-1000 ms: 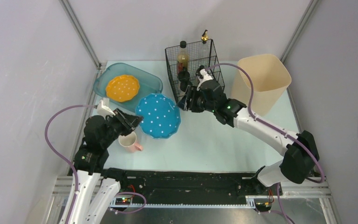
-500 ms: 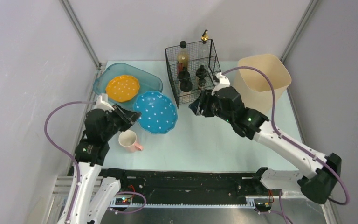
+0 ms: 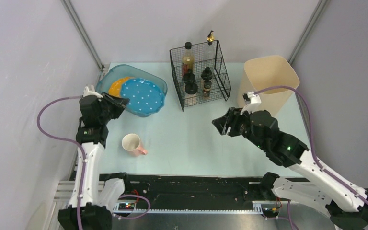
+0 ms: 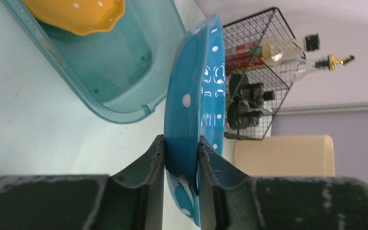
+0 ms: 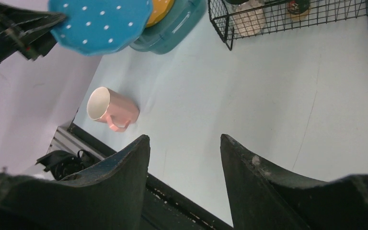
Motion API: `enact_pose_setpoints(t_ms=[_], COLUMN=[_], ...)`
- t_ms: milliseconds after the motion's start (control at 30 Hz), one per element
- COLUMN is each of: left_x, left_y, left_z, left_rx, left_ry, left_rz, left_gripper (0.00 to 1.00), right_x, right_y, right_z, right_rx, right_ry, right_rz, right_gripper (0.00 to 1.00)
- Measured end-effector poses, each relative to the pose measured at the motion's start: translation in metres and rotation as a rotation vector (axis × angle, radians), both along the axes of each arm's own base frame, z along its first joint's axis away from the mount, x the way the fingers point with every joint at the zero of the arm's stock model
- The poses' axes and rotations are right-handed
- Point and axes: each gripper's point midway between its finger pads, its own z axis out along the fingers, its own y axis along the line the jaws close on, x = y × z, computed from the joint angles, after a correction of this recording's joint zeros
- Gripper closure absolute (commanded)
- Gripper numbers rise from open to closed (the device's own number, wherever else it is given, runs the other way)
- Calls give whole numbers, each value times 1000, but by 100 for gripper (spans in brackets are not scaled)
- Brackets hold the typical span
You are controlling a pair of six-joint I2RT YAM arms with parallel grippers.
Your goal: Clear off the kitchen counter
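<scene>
The pale counter (image 3: pixel 191 139) spreads beneath both arms. At ten o'clock the left fingers (image 4: pixel 148 191) pinch a blue plate (image 3: pixel 145 95) over a teal tub (image 3: pixel 106 79). A pink mug (image 3: pixel 133 143) lies at eight o'clock. Just right of centre, the right fingers (image 5: pixel 124 182) gape wide, holding nothing.

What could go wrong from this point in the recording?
The left gripper pinches the blue plate only at its rim, so it might pivot or slip. Dropped from here, it could strike the orange plate in the teal tub. The pink mug lies on its side and may roll.
</scene>
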Motion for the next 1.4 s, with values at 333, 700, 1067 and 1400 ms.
enact_pose_setpoints(t_ms=[333,700,1067,1400], left_x=[56,123,169,182], left_y=[57,106,130,142], left_z=[-30,-36,-72,-133], left_rx=[-52,-21,-16,-22], left_ry=[74,122,194,302], left_rz=[198,321,359,382], left_gripper=[100,100,100,100], right_x=[-25,-35,-32,-28], right_y=[-15,-16,-13,-6], right_z=[4,-21,-28,-46], right_rx=[0,-28,-59,-92], right_ry=[-25,4,5,29], right_rz=[45,88,94,105], right_gripper=[39,39,38,38])
